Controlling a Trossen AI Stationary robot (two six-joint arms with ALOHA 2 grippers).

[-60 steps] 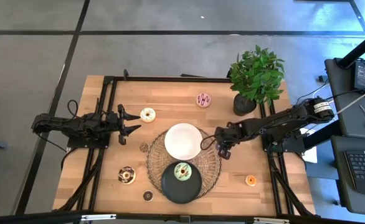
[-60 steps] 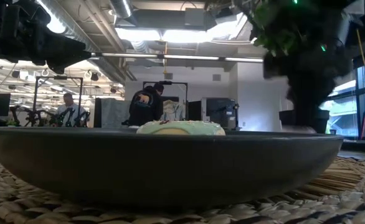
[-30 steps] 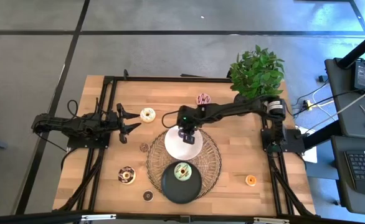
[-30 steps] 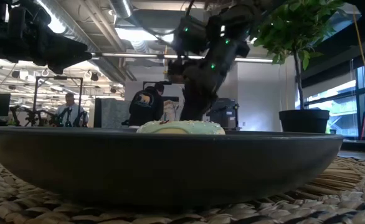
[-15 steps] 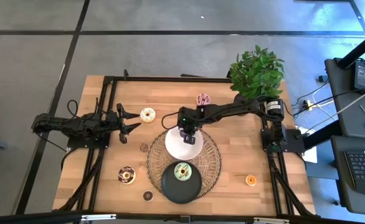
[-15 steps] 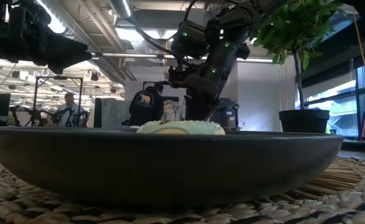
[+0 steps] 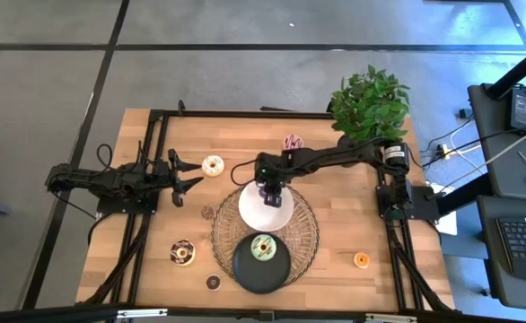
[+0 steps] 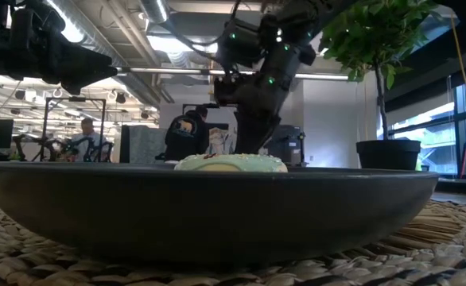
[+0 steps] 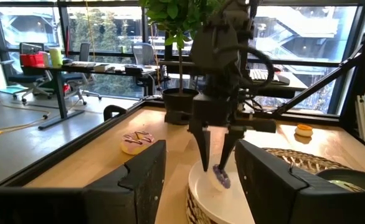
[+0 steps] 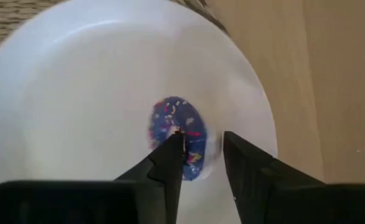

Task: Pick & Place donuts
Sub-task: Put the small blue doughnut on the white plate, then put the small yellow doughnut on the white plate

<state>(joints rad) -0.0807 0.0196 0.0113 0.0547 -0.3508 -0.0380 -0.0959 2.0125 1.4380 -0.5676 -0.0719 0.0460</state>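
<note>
A mini purple donut is tilted at my right fingertips over the white plate, which sits on a wicker mat. My right gripper points down over the plate, open a little, one finger at the donut's hole and the other beside its rim; the left wrist view shows the donut at the fingertips. My left gripper waits open near the table's left side, beside a cream donut. A green donut rests in the black plate. My right gripper has brought the purple donut here and is opening to let it go, pointing down. One fingertip overlaps the donut's hole; the other finger stands off the rim, with white plate showing between. Whether the first finger touches the donut I cannot tell. The donut does not yet lie flat on the plate.
A pink-striped donut and a potted plant stand near the far edge. A chocolate donut, two mini brown ones and an orange one lie on the bare wood. People show in the room behind.
Between two and one second ago my right arm swung from the mat's right side toward the table's left, to above the white plate. Since then its gripper has stayed over the plate, with only small shifts of the wrist. The left arm has kept still.
</note>
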